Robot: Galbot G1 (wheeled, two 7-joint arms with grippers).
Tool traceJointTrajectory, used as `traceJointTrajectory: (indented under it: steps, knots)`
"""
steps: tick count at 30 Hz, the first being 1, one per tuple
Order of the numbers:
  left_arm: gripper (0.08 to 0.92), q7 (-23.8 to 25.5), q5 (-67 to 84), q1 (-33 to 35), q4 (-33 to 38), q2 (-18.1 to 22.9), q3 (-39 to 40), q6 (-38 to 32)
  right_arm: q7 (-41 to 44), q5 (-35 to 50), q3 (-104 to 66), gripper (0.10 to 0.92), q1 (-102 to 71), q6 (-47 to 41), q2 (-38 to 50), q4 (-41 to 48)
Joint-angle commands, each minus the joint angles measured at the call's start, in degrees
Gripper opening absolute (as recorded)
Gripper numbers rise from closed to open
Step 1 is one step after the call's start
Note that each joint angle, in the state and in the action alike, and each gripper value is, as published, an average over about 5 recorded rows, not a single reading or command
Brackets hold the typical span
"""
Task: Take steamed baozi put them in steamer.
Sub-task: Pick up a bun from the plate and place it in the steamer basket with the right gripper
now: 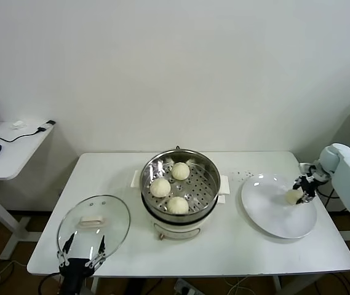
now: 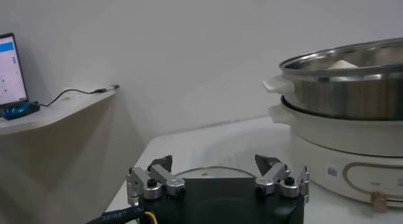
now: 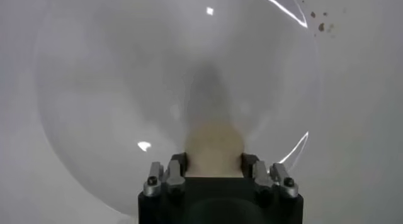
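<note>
The steamer stands mid-table with three cream-white baozi on its perforated tray: one at the back, one at the left, one at the front. The fourth baozi is at the right part of the white plate, between the fingers of my right gripper, which is shut on it. In the right wrist view the baozi fills the gap between the fingers, over the plate. My left gripper is open and empty at the table's front left. The steamer also shows in the left wrist view.
The round glass lid lies flat at the front left, just beyond the left gripper. A side desk with a blue mouse stands at the far left. Some crumbs lie on the table beside the plate.
</note>
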State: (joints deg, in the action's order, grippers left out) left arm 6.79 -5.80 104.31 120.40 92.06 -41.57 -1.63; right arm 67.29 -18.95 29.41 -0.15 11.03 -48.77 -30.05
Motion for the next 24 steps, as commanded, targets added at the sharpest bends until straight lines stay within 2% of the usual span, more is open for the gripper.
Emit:
traceJointTrajectory:
  steps: [1, 8, 17, 24]
  knots:
    - [0.823, 0.0, -0.1, 0.1, 0.1, 0.0, 0.4, -0.2, 0.6, 25.2, 19.4, 0.569, 10.6, -7.9, 5.1, -11.3]
    - [0.823, 0.3, 0.0, 0.9, 0.5, -0.1, 1.6, -0.8, -1.5, 47.5, 41.3, 0.56, 29.0, -18.2, 4.2, -24.1]
    - [0.823, 0.5, 0.3, 1.0, 0.7, -0.8, 2.7, -1.3, -7.7, 67.7, 57.2, 0.562, 45.9, -26.1, -4.4, -36.8]
    - [0.823, 0.4, 0.7, 1.2, 0.6, -1.4, 2.9, -1.7, -13.2, 75.5, 65.7, 0.56, 49.9, -28.6, -10.3, -42.7]
